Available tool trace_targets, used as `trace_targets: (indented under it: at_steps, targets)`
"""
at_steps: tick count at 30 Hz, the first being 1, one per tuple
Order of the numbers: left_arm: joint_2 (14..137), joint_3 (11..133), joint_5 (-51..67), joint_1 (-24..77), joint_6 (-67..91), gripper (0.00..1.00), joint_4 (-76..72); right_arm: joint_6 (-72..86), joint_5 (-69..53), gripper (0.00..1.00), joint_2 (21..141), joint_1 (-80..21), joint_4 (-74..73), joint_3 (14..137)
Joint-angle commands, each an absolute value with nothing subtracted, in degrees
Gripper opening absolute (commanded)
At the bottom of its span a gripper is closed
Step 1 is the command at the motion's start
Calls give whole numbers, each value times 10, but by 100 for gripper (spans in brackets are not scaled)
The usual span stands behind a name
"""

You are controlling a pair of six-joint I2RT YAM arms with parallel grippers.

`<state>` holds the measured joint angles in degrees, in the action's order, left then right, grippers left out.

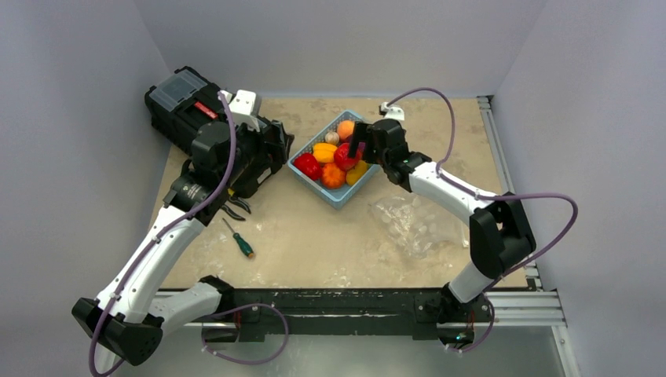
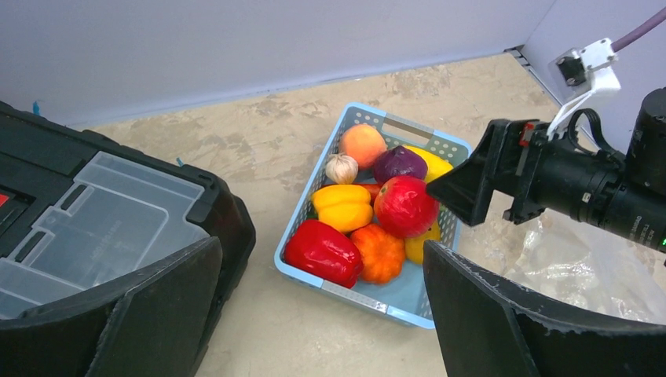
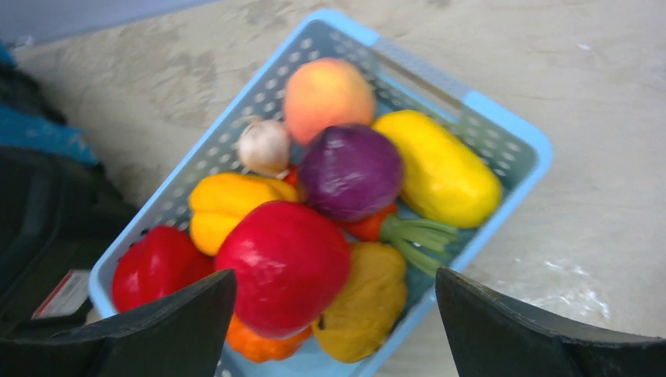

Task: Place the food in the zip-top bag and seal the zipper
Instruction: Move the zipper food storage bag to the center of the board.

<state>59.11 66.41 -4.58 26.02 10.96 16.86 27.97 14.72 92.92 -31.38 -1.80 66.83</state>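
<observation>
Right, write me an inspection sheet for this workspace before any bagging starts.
Surface: table, beige and mottled.
Job's things: food piled in the basket; zip-top bag lies crumpled on the table to the basket's right; zipper cannot be made out.
Clutter: light blue basket; green-handled screwdriver; black toolbox at far left.
Grippers: left gripper open, empty, beside the toolbox, facing the basket; right gripper open, empty, over the food.
Cables: purple cables loop off both arms; no snag seen.
Surroundings: grey walls; metal rail along the right edge.

Food (image 1: 334, 157) in basket (image 1: 338, 202); toolbox (image 1: 177, 102) left; zip-top bag (image 1: 412, 224) right, nearer.
</observation>
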Motion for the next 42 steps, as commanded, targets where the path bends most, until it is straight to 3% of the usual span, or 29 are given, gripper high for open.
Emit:
trace_targets:
  at_steps: [1, 6, 8, 12, 17, 21, 27, 36, 42]
  targets:
    - [603, 679, -27, 263, 121, 100, 159, 416, 264, 99, 876, -270, -65, 638]
    - [609, 684, -3, 263, 134, 99, 161, 548, 460, 99, 875, -198, -265, 645]
    - [613, 686, 24, 262, 139, 99, 161, 569, 465, 99, 866, -147, -302, 627]
    - [622, 690, 50, 262, 147, 97, 163, 514, 240, 99, 818, -9, -236, 545]
    - [631, 698, 75, 262, 151, 96, 172, 459, 147, 99, 742, 77, -218, 485]
    - [634, 700, 95, 262, 155, 95, 172, 399, -11, 99, 750, 138, -225, 458]
    - [639, 703, 112, 262, 162, 94, 172, 359, -123, 99, 711, 90, -228, 428]
    - [649, 711, 121, 263, 163, 93, 182, 466, -97, 99, 636, -162, -269, 403]
    - [654, 712, 123, 263, 162, 93, 185, 512, -175, 99, 614, -273, -149, 342]
